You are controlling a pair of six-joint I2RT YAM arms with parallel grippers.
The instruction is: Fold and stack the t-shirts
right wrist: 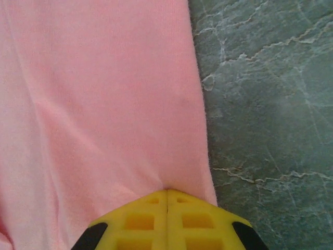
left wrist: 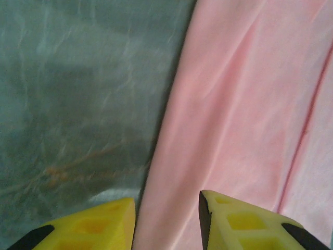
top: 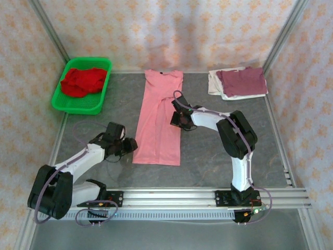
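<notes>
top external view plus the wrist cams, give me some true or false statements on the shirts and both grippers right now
1. The right gripper is shut on the right edge of the pink shirt. True.
2. The left gripper is shut. False: its fingers stand apart, at the pink shirt's left edge.
3. The red shirt lies bunched in the green basket. True.
4. The maroon shirt lies under the off-white shirt. False: the maroon one is on top.
5. The pink shirt touches the stack at the far right. False: bare table lies between them.
</notes>
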